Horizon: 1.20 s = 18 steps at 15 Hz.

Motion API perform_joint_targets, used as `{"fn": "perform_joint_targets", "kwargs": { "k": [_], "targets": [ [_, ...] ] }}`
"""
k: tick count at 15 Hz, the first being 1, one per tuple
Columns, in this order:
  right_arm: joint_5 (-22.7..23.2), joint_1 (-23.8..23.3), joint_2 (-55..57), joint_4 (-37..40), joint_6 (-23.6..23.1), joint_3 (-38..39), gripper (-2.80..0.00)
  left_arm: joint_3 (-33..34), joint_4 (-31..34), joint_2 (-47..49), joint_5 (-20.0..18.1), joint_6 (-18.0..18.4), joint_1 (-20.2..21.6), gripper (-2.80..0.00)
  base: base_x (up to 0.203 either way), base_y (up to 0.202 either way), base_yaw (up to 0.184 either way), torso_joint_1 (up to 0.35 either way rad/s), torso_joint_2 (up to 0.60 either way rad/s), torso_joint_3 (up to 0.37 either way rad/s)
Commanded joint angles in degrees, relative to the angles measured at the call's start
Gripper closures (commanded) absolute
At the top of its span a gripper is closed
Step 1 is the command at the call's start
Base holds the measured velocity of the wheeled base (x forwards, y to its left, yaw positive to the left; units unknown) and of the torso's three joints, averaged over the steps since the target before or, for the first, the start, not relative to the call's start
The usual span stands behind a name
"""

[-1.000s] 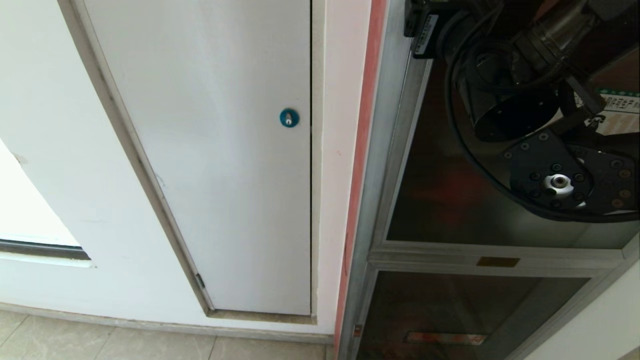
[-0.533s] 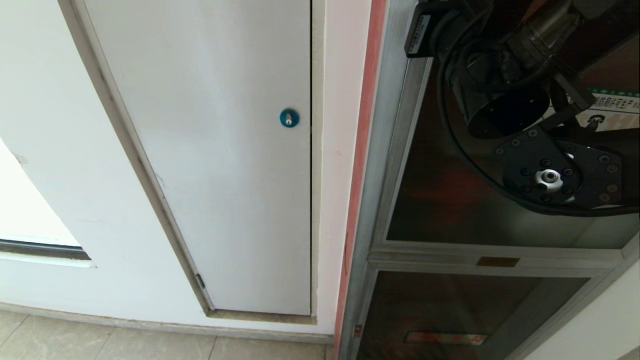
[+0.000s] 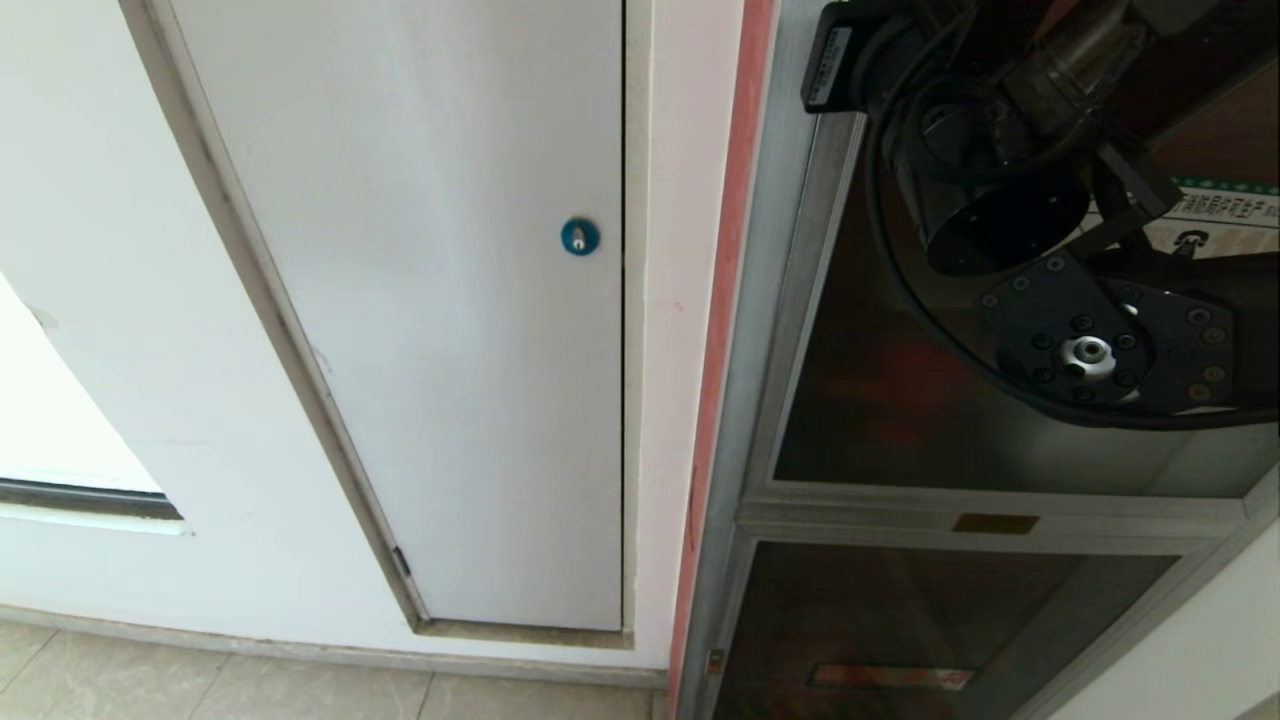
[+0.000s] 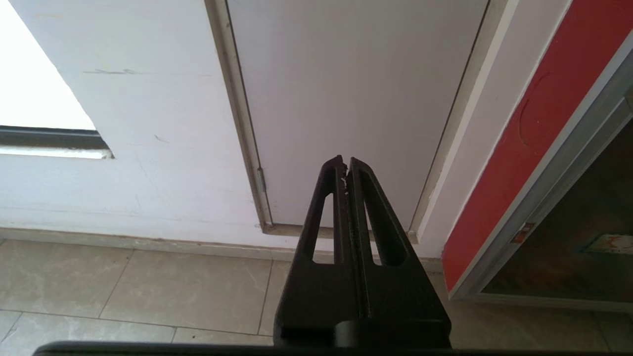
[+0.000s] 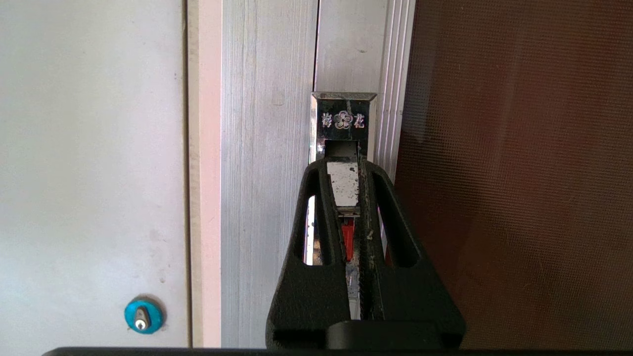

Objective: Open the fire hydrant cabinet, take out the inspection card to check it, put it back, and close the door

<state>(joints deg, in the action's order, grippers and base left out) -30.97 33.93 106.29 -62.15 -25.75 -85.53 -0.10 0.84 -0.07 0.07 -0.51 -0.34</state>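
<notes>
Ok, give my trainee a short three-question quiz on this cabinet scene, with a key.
1. True or false: the door of the fire hydrant cabinet is already swung open.
2. What do the right gripper fingers close on?
A. the blue lock
B. the latch on the door frame
C. the green-bordered sticker
3. Fill in: the left gripper is shut and holds ____.

Key: 1 false; 2 B; 3 nothing

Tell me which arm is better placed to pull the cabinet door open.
The right. Its gripper is closed on the door's latch handle, while the left gripper is shut, held in the air well back from the white panel.
</notes>
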Motion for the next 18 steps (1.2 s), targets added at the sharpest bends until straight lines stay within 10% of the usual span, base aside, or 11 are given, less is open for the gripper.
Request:
{"fn": "perform_joint_targets", "kwargs": {
  "k": [1,18],
  "targets": [
    [-0.32,0.0,-0.27,-0.6,-0.18,0.34,0.0,0.01,0.04,0.07,0.01,-0.02,-0.02,0.0,0.0,0.0,0.0,0.0,0.0,0.0],
    [-0.58,2.02,-7.06,-0.87,-0.27,5.99,0.0,0.01,0.04,0.07,0.01,-0.02,-0.02,0.0,0.0,0.0,0.0,0.0,0.0,0.0]
  ]
}}
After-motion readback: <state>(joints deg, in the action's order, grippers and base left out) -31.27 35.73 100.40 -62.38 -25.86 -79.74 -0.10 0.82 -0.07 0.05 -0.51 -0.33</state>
